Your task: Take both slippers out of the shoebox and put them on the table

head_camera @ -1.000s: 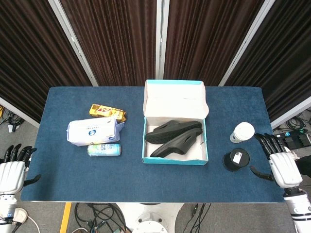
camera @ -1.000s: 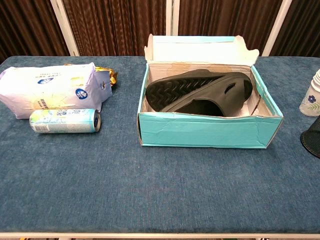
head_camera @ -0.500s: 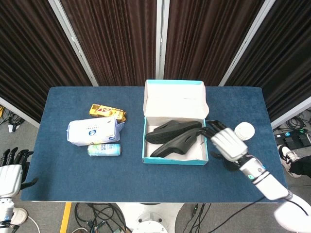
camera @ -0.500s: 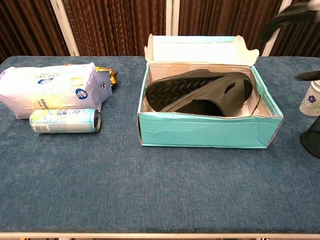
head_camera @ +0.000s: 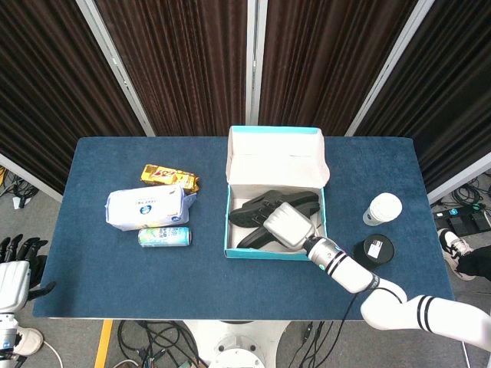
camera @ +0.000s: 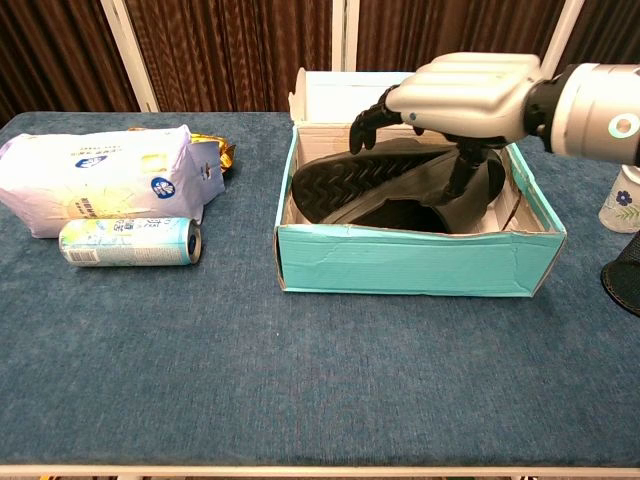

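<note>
the right hand (camera: 470, 95) hovers over the open teal shoebox (camera: 410, 265), fingers spread and reaching down toward the two black slippers (camera: 400, 180) lying inside, gripping nothing. the left hand (head_camera: 14, 268) hangs off the table's (head_camera: 230, 284) near-left corner, fingers apart, empty.

My smooth grey plastic hand (camera: 470, 95); matt black rubbery slippers (camera: 400, 180); teal cardboard shoebox (camera: 410, 262); napped blue cloth table (camera: 300, 380).

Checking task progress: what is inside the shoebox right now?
Both black slippers lie in the shoebox. The right hand hovers over them, fingers spread, hiding parts of both; whether it touches them cannot be told.
</note>
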{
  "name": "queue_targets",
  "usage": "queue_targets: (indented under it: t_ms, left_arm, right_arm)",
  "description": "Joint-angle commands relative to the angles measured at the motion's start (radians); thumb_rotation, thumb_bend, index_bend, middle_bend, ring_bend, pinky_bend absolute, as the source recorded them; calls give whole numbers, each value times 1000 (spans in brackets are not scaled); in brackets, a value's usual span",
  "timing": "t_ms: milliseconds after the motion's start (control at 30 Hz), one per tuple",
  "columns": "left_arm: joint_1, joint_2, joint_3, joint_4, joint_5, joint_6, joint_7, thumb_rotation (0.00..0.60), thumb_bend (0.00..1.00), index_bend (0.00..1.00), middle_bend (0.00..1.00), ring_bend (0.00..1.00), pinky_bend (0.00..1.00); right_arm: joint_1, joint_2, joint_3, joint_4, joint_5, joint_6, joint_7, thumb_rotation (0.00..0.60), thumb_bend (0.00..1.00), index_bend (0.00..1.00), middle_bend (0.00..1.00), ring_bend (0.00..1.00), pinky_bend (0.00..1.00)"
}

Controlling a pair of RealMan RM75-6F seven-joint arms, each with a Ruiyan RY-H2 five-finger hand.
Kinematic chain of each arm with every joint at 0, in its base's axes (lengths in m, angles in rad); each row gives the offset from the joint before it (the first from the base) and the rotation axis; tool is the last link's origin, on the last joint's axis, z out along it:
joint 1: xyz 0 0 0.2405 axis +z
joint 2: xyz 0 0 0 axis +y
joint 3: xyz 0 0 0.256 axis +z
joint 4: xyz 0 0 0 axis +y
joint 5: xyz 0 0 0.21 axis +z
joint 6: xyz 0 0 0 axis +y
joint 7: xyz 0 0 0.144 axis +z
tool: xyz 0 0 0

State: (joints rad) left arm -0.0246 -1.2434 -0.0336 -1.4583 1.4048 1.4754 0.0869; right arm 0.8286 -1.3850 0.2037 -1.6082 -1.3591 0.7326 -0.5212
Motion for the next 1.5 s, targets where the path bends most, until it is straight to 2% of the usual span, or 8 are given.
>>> queue_targets:
  t_ms: [33,233,567,933,1300,1500]
  left_arm:
    - [-2,-3,0,5,2,-3,-4,600,0,221,156,52,42]
    - [-3,-6,-1,11,3,-6,-11,600,0,221,155,51,42]
    - [0,-9,0,20,4,-7,-18,600,0,221,155,51,42]
    - [3,-13,0,27,-4,-14,-24,600,0,221,155,51,42]
    - [4,-21,1,43,-3,-21,-42,600,0,222,156,51,42]
    - [3,-23,2,50,-1,-24,-55,600,0,223,156,51,42]
  right_arm:
    - [17,-31,-11,16,43,8,-47,600,118,241,252,185,386]
    - [28,-57,-28,28,78,31,-70,600,116,252,271,231,392]
    - [44,-70,-62,44,87,39,-58,600,115,274,287,248,384]
    - [91,-114,-83,104,85,14,-63,600,115,305,311,249,319]
    - [84,-126,-122,128,74,37,-57,600,115,340,325,255,317]
    - [74,-149,-138,169,65,62,-64,600,119,398,363,292,342]
